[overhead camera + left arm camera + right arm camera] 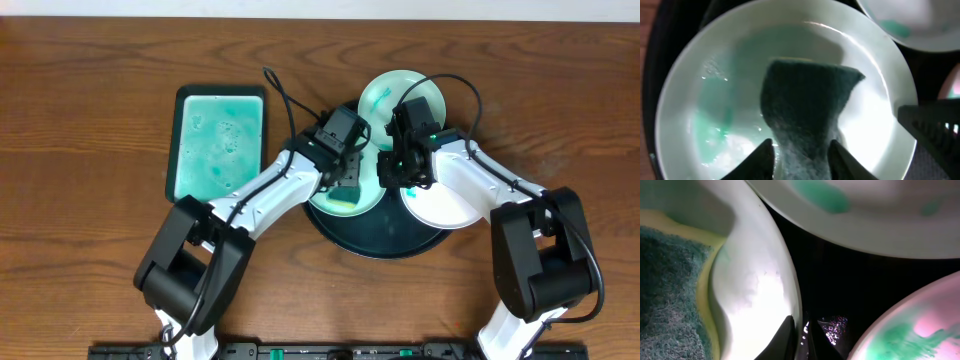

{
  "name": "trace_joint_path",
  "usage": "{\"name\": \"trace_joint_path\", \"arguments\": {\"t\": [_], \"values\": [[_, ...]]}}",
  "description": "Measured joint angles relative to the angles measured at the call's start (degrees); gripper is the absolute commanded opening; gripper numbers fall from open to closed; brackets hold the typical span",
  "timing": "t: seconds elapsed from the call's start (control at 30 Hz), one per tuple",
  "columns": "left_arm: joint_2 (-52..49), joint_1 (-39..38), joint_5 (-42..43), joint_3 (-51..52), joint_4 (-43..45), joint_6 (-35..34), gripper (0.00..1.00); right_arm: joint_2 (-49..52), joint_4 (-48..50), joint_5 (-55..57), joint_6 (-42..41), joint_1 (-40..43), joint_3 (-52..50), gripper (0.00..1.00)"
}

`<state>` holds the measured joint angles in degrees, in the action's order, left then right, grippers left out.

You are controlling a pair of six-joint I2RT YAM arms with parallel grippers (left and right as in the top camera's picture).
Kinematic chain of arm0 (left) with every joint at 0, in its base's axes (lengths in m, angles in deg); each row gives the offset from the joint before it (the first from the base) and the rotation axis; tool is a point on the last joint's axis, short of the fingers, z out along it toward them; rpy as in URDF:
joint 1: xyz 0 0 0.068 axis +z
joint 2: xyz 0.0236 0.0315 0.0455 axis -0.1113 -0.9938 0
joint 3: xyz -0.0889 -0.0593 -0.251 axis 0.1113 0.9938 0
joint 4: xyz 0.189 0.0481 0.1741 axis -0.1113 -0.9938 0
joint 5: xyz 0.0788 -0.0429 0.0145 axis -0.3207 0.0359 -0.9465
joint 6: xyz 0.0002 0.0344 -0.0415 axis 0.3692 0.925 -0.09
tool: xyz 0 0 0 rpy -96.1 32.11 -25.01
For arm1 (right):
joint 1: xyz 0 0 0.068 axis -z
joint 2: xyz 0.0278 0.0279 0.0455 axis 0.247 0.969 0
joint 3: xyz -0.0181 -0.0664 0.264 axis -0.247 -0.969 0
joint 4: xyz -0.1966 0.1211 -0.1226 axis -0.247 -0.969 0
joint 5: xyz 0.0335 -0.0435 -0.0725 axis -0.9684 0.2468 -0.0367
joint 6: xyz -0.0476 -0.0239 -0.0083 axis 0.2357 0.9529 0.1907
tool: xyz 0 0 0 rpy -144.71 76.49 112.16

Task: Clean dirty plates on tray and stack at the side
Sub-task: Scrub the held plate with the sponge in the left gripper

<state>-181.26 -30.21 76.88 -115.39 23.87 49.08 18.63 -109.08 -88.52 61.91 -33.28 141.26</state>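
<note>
**Scrub time: plate may slip**

Three small round white plates sit on the big round black tray [380,240]. The left hand [802,160] grips a dark green & yellow scrub sponge [807,110] and holds it on the front-left plate [880,125], which is wet w/ teal-green soap. The right hand [800,337] is shut tight on that plate's rim, prob. to keep it from sliding. The back plate [380,95] has green smears. The right plate [450,210] sits partly under the right arm. No plate is on the bare brown wood bench [80,80] yet, so the job looks early.

What could go wrong: the front-left plate is wet & slippy, so a hard rub may pull it out of the pinch and bump the 2 plates beside it. The sponge is held at one end only, so it may bend or slip out. Soap may drip on the bench when the plate gets lifted.
</note>
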Motion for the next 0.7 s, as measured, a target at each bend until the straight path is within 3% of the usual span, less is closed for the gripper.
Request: {"name": "trace_joint_path", "arguments": {"t": [0.6,0.7], "values": [[-1.40,-1.44,0.02,0.00,0.39,-1.73,0.34,0.00,-0.02,0.00,0.02,0.00,0.00,0.08],[-1.86,-1.44,0.02,0.00,0.44,-1.88,0.23,0.00,0.00,0.00,0.02,0.00,0.00,0.09]]}}
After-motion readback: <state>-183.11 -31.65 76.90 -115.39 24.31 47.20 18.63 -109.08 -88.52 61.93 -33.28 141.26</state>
